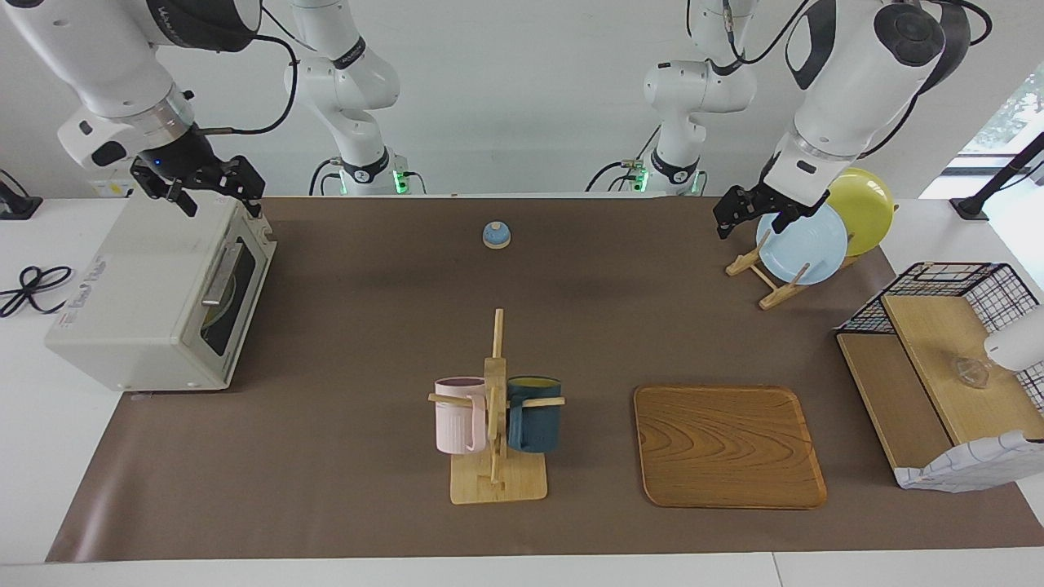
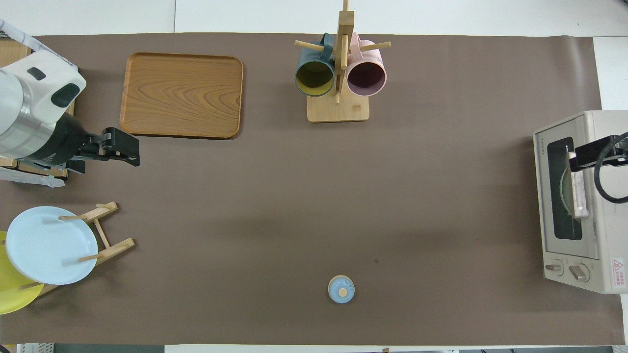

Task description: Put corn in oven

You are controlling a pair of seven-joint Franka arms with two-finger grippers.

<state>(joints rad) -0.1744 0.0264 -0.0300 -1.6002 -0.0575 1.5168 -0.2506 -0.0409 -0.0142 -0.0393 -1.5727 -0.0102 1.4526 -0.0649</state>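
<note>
A: Fig. legend, pls. Where's the oven [image 1: 159, 289]?

B: Off-white box at the right arm's end of the table, door shut, bar handle [image 1: 218, 277] across dark glass. Two knobs [image 2: 568, 269] sit on its front, at the end nearer the robots.

A: And the corn?

B: No cob to be seen on the table. Thru the glass only a pale curved shape shows inside; can't tell what it is.

A: Right gripper [image 1: 214, 189]?

B: Up in the air over the oven's top, toward the end farther from the robots. Fingers spread apart, nothing betw. them. In the overhead view only its tip [image 2: 596, 155] shows, over the door.

A: Left gripper [image 1: 754, 214]?

B: Hangs in the air just beside the light-blue plate [image 1: 803, 242], arm waiting. Claw stands wide, empty. The plate leans in a wooden rack [image 1: 767, 277] w/ a yellow plate [image 1: 866, 205] next to it, nearer the robots.

A: Rest of the table?

B: Brown mat [image 1: 367, 326]. Small blue lid w/ wooden knob [image 1: 496, 235] near the robots, mid-table. Mug stand [image 1: 496, 432] farther out, w/ pink mug [image 1: 459, 416] and dark-blue mug [image 1: 534, 414] hung on its pegs. Wooden tray [image 1: 727, 447] beside the stand, toward the left arm's end. Wire-and-wood shelf [image 1: 938, 359] at the table's edge there, a checked cloth [image 1: 971, 466] lying at its end farthest from the robots.
</note>
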